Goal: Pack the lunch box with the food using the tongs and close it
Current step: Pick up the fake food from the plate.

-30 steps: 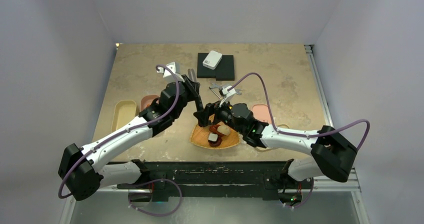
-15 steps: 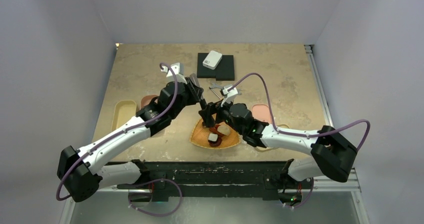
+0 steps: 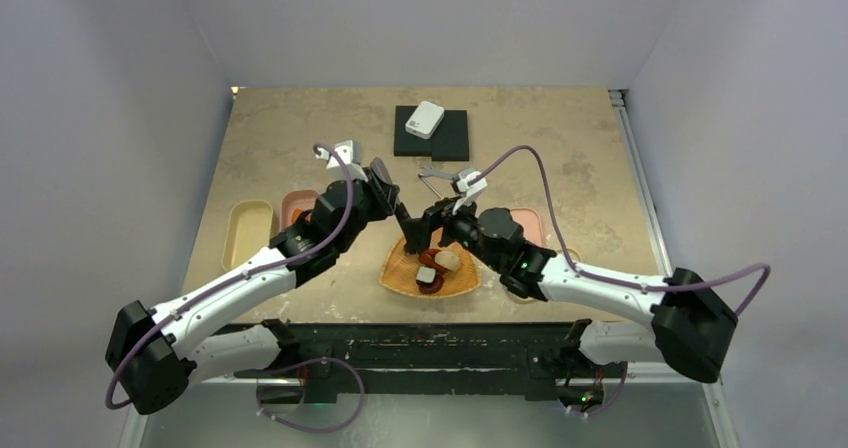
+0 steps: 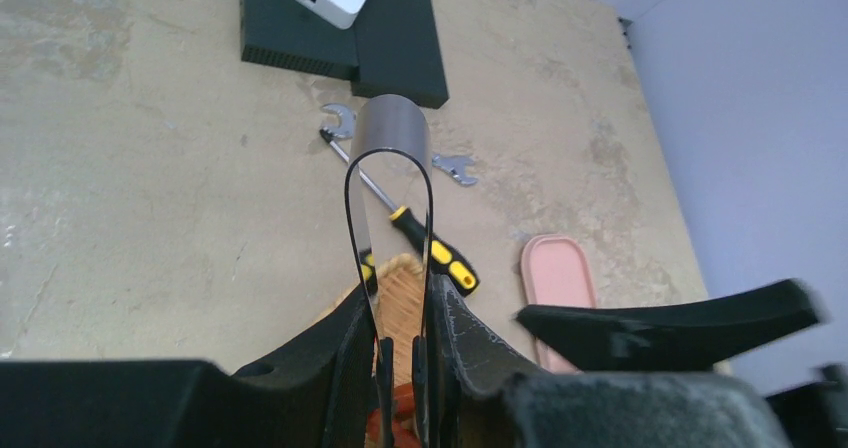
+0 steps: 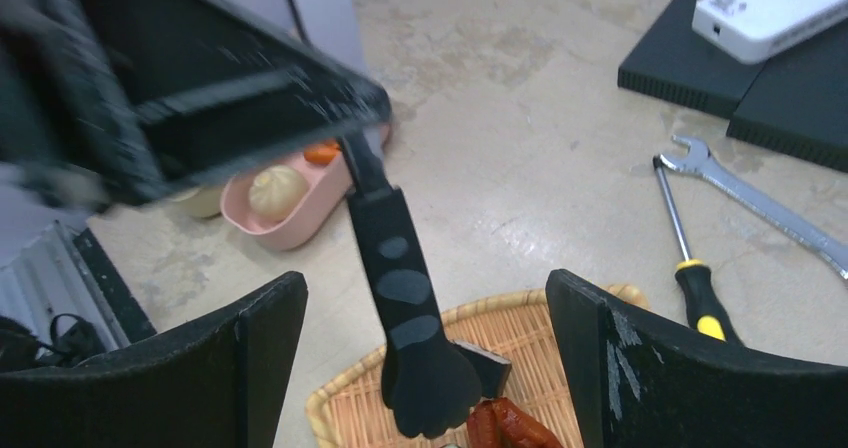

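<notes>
One pair of tongs, tips down at basket, clenched in left end effector, right end effector released

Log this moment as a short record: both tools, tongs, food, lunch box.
left tool: shut on the tongs
right tool: open, framing the tongs' tip in its own view
tongs' tip: over the basket, beside a red piece
pink box: open, holds a bun and an orange bit
</notes>
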You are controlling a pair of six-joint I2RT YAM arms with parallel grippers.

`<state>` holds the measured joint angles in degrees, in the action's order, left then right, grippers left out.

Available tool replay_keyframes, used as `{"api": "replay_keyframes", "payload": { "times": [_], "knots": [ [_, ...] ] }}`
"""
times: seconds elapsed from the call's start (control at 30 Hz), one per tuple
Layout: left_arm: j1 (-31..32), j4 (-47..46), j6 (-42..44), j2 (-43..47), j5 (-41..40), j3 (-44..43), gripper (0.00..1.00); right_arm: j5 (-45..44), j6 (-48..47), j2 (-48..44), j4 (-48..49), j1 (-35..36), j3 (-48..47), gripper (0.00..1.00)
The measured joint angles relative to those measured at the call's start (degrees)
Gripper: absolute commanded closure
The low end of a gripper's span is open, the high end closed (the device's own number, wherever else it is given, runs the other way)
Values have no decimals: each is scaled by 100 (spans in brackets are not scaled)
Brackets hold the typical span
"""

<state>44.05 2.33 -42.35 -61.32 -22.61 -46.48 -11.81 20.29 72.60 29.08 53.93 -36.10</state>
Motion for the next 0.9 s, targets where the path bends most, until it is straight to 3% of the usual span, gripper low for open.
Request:
{"api": "replay_keyframes", "payload": {
  "times": [0.13, 0.43, 0.7, 0.9],
  "knots": [
    [197, -409, 238, 4, -382, 393, 89, 238, -219, -645, 4, 0, 122, 4],
    [820, -1652, 855, -129, -1434, 387, 87, 85, -393, -1611, -98, 0, 479, 1],
    [1777, -1377, 1346, -885, -2953, -17, 82, -780, -328, -1674, -229, -11, 769, 1],
    [2079, -1097, 1401, -975, -3709, -177, 79, -1320, -229, -2072, -256, -39, 1016, 1]
  ]
}}
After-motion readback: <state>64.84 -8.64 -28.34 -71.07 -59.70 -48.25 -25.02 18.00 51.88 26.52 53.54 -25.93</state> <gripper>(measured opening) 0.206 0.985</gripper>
